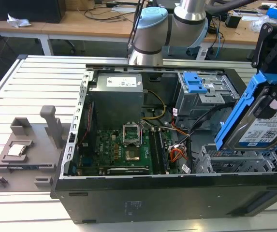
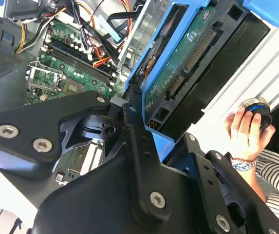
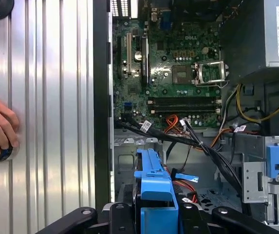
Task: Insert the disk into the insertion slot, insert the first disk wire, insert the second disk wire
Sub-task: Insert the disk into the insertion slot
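A: Open black computer case; silver perforated drive cage in its near corner, exterior view's right. Disk?
B: Blue-framed metal hard drive with white label tilted above that cage, not in. Black gripper clamped on it
A: Wires?
B: Black and orange cables look loose. All three steps left, I judge

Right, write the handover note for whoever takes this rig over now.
Gripper: shut on the disk, holding it tilted above the insertion slot at the exterior view's right.
Done: disk picked up.
Left: disk not yet in the slot; no wire on its connectors; loose cables lie in the case.
A person's hand rests on a knob on the table.
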`<state>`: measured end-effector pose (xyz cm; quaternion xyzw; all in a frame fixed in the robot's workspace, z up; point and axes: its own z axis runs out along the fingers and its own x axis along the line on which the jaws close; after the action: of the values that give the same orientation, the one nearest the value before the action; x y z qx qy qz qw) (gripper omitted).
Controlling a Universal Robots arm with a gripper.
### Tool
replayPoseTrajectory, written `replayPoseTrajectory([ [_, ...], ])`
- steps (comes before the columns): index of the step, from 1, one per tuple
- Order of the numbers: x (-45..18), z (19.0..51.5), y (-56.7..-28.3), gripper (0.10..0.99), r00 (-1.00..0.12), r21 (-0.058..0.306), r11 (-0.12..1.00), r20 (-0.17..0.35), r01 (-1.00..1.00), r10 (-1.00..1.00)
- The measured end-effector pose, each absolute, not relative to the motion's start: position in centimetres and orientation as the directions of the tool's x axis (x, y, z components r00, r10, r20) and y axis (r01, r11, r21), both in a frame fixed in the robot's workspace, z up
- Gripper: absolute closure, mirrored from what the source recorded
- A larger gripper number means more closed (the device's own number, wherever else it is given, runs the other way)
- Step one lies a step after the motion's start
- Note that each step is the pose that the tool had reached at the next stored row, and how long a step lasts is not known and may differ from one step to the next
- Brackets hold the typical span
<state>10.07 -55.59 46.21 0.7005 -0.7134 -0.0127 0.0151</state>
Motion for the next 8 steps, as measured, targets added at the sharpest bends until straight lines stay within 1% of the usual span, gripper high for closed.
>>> replayPoseTrajectory([
  [8, 10.08, 45.26, -55.58, 0.718, -0.012, 0.039, 0.013, 0.005, -0.999, -1.000],
])
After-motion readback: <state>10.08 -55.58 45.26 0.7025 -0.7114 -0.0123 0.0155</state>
